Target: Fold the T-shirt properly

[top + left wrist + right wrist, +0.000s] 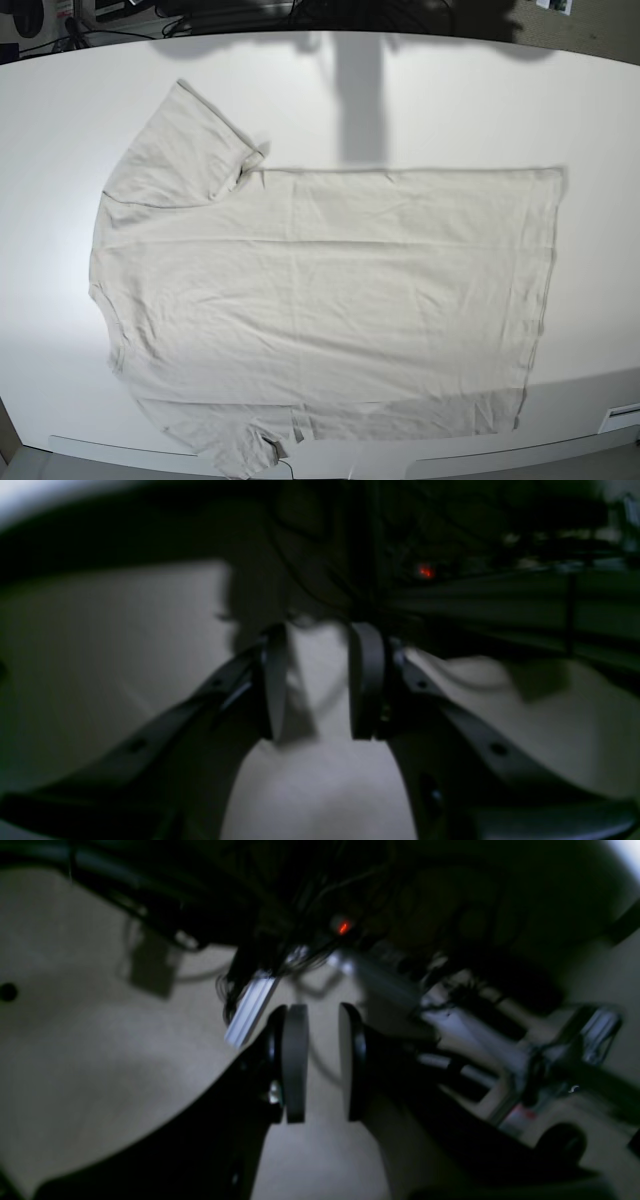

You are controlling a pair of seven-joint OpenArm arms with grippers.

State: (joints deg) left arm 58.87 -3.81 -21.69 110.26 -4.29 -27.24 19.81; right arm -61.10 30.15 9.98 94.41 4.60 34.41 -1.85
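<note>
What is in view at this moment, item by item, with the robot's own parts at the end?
T-shirt: one, pale grey-beige, spread flat across the table, collar end at the base view's left, hem at its right, near sleeve hanging over the front edge.
Table: one, white, under the shirt.
Cables and clutter: dark, beyond the far edge.
Left gripper: one, dark, jaws apart, nothing between them.
Right gripper: one, dark, jaws apart, nothing between them.

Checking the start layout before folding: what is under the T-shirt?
The T-shirt lies spread flat on the white table, which shows all around it. Whatever lies beneath the cloth itself is covered.
</note>
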